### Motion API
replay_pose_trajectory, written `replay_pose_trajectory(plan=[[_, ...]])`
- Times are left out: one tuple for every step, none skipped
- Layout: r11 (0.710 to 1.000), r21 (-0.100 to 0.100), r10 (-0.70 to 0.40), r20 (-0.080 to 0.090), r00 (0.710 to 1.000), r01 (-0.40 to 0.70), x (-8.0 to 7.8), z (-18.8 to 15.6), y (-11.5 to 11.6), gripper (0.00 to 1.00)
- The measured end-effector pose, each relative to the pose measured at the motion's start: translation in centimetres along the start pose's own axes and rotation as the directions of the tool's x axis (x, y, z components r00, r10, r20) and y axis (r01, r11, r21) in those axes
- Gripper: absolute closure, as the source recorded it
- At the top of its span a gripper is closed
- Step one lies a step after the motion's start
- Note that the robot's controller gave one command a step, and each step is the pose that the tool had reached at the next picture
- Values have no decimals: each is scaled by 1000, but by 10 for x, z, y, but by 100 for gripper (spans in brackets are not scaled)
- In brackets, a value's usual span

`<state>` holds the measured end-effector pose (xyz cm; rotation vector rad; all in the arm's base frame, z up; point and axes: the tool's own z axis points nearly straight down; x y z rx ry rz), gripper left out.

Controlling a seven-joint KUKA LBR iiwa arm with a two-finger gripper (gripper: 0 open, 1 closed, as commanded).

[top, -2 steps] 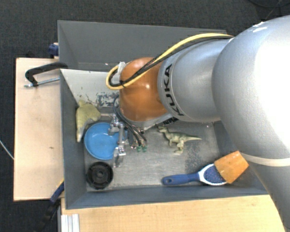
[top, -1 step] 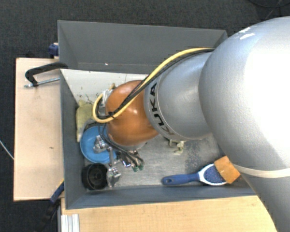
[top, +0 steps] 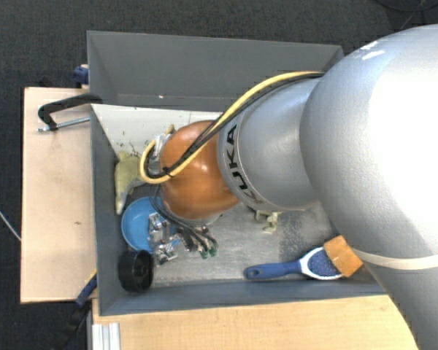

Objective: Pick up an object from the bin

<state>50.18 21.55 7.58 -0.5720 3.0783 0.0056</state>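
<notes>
1. Arm [top: 336, 144]: we see it reach in from the right, wrist tilted down into the bin's [top: 204, 60] lower-left corner.
2. Hand [top: 181, 243]: just beside a blue bowl [top: 136, 224]; we cannot tell its opening.
3. Black round cap [top: 135, 270]: near the bowl.

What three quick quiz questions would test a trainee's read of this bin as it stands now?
1. True or false: the blue-handled brush lies along the lower wall of the bin in the camera view.
2. Multiple choice: what sits in the bin's lower-left corner? A) a black round thing; B) a red ball; C) a green bottle.
3. Short answer: what colour is the round dish just above that corner thing, beside the arm's orange wrist cover?

Key: 1 true; 2 A; 3 blue.
</notes>
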Motion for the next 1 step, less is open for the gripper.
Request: replay_pose_trajectory(plan=[[989, 4, -150, 4, 989, 150, -24, -145, -64, 100]])
